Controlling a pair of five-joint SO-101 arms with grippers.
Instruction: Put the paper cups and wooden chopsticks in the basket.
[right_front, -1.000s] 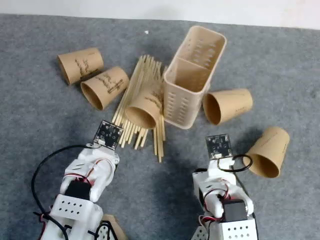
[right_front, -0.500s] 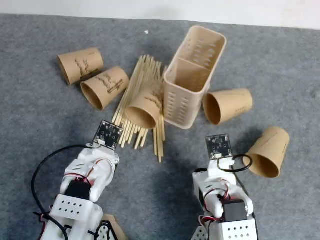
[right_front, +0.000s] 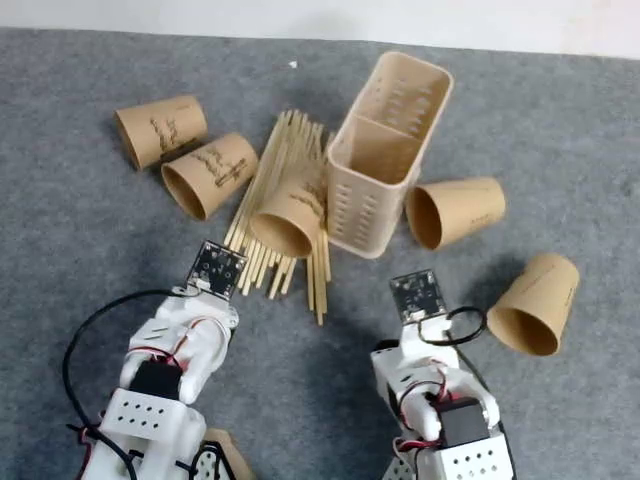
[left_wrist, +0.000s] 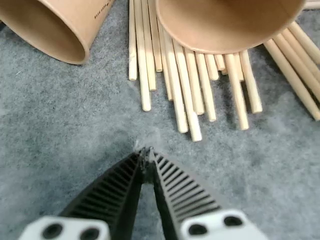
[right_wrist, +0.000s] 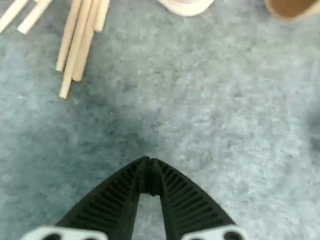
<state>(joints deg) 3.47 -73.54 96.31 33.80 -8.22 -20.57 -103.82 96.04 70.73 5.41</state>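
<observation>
Tan perforated basket (right_front: 366, 214) upright; brown paper cups (right_front: 457, 212) lying sideways.

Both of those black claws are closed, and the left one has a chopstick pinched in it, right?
Not quite. Both are shut, but the left gripper pinches nothing: its tips meet over bare carpet, just short of the ends of the chopsticks. The left wrist view shows this. The right gripper is shut too, as you said.
</observation>
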